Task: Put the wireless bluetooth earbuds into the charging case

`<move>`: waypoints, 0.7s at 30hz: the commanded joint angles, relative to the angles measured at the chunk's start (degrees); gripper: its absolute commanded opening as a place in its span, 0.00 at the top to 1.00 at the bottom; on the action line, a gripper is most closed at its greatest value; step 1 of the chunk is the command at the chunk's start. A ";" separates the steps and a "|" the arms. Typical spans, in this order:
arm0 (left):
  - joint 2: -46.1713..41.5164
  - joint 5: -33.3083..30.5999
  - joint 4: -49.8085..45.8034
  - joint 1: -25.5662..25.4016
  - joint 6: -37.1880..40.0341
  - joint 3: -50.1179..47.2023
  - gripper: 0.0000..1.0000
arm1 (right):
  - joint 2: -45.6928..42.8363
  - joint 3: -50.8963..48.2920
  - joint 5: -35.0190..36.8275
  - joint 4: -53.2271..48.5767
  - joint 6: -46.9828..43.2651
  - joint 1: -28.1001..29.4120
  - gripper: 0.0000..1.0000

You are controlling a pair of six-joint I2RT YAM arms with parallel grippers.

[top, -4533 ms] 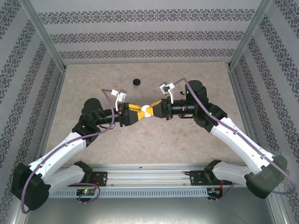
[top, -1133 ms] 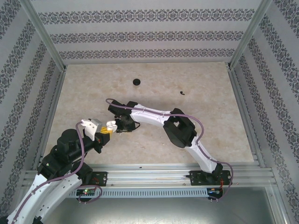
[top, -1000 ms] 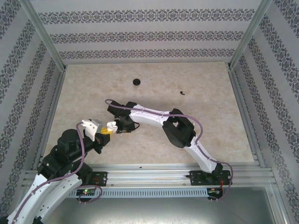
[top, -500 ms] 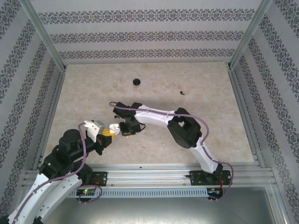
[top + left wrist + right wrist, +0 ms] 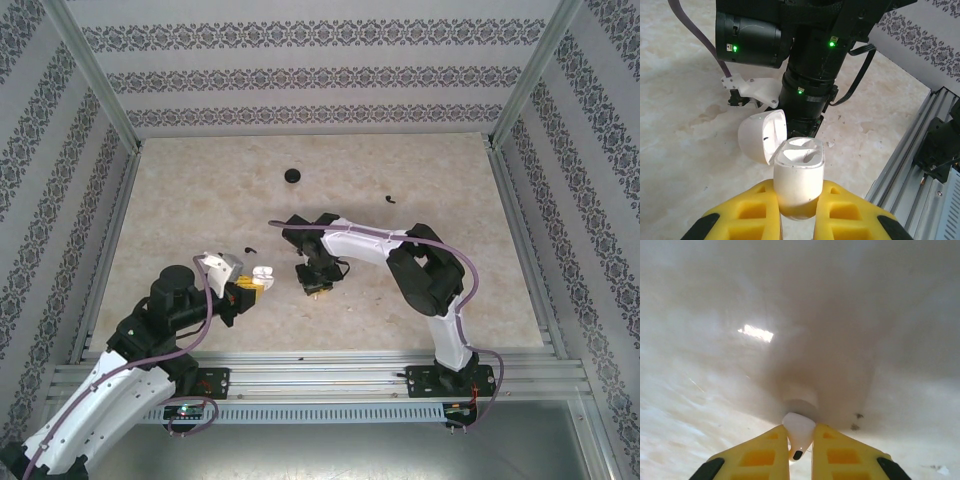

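The right arm (image 5: pixel 365 243) has swung rightward since half a second ago: the right claw (image 5: pixel 315 287), then hard against the open charging case (image 5: pixel 797 175), now hangs just apart from it above the desk (image 5: pixel 450 300), pinching the white earbud (image 5: pixel 798 427). The left claw (image 5: pixel 250 288), pinching the case at the near left, has shifted slightly right, while one black earbud (image 5: pixel 391 199) lies far right on the desk.

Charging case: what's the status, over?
Left gripper shut on open charging case. Right gripper pinching white earbud, apart from case. Black earbud loose on table nearby.
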 commanded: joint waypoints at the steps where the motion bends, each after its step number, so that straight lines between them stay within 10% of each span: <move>1: -0.02 0.70 3.16 -0.30 0.48 -0.28 1.00 | 1.23 2.10 1.50 -5.57 -3.01 0.18 0.83; 21: 0.07 -2.88 0.25 -0.30 1.37 0.24 1.00 | 5.20 7.99 1.61 -8.51 0.38 0.35 0.67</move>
